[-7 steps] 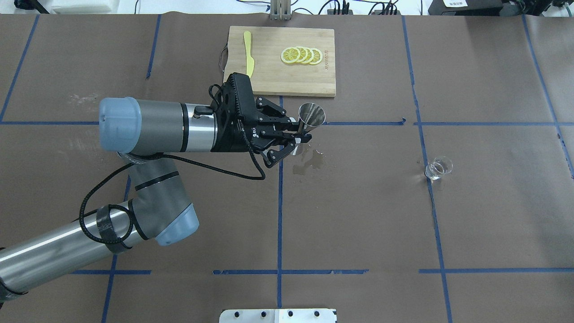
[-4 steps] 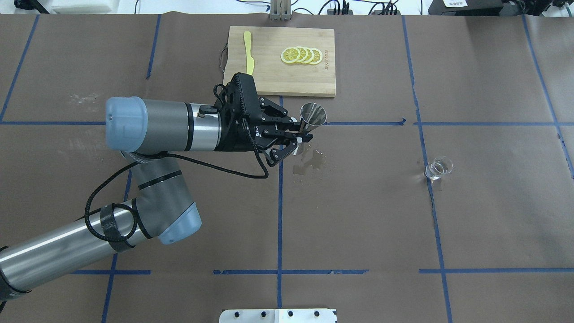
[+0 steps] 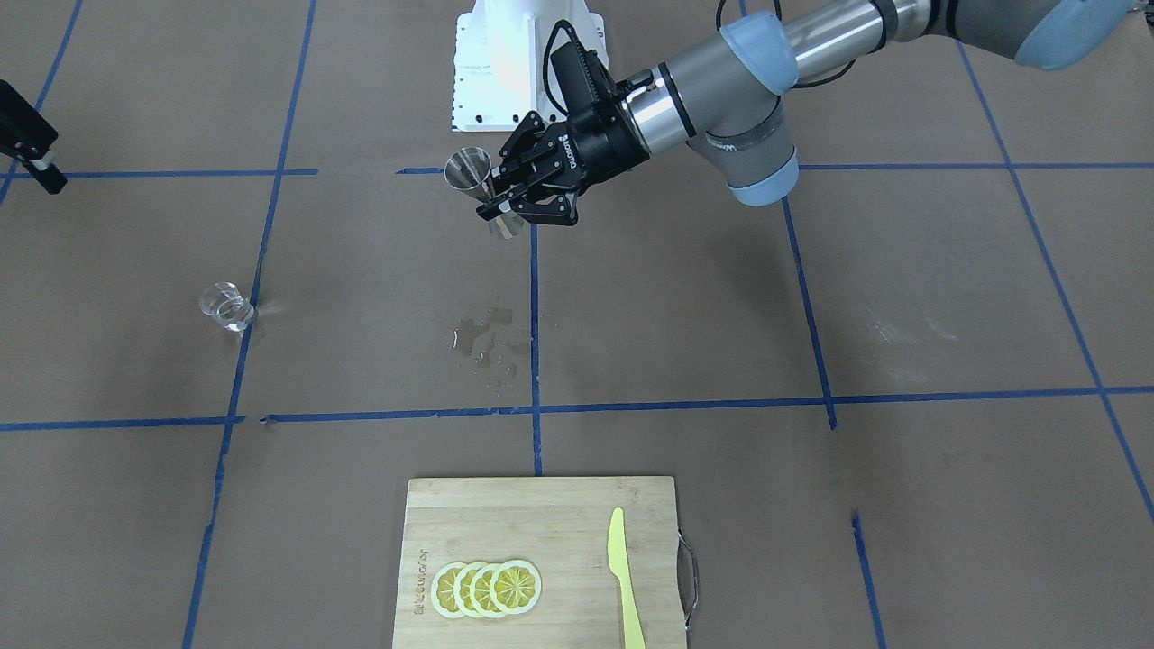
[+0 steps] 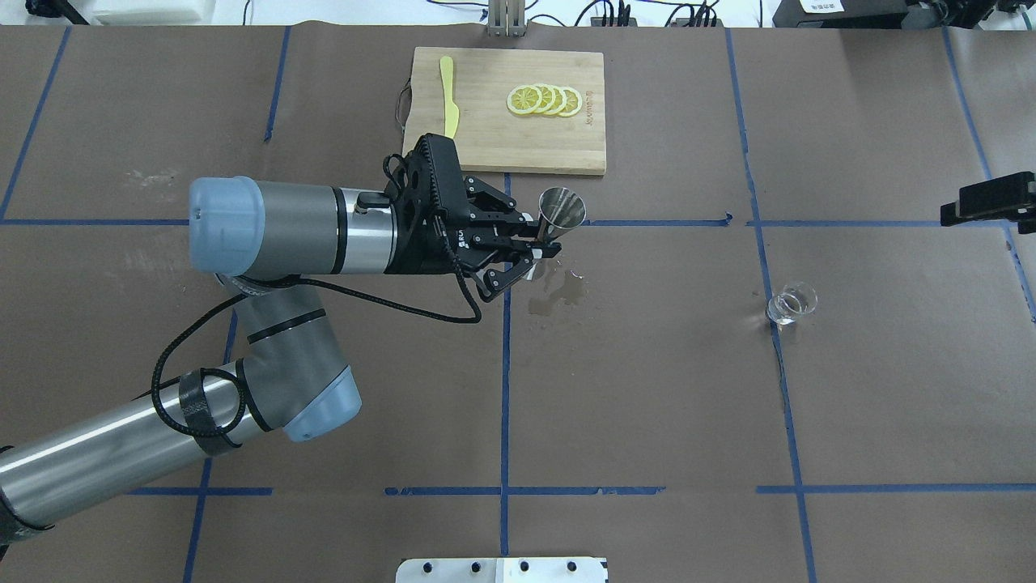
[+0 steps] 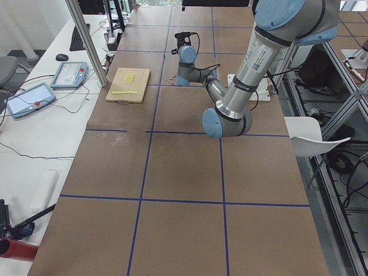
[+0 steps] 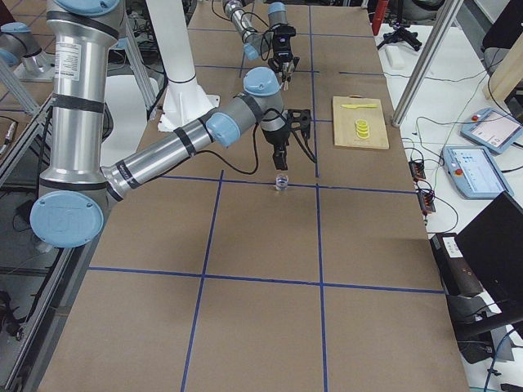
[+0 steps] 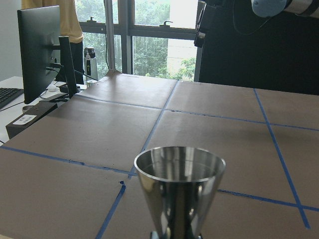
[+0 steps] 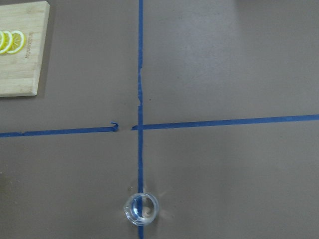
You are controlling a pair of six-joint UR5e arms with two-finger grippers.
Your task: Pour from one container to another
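From the front I see my left claw (image 3: 494, 200) pinching the metal cup (image 3: 471, 171) at its narrow waist. The cup is held in the air above the table (image 3: 902, 297), wide mouth up. The glass (image 3: 225, 306) stands on the table well apart from it, on the robot's right side, on a blue tape line. A wet patch (image 3: 487, 338) lies on the brown paper between the cup and the cutting board (image 3: 559, 523). On the board are lemon slices (image 3: 487, 588) and a yellow knife (image 3: 622, 577). Only a black part of my right claw (image 3: 27, 135) enters at the edge, and I cannot tell whether it is spread or closed.

From overhead, the cup is just beside the wet patch. The right claw shows only at the right edge, away from the glass.

The left side view hides the left claw behind its own arm.

In the right side view the right claw hangs above the glass, not touching it.

The left wrist camera shows the cup upright and close, its rim round and shiny.

The right wrist camera looks down on the glass, which stands on the tape line.
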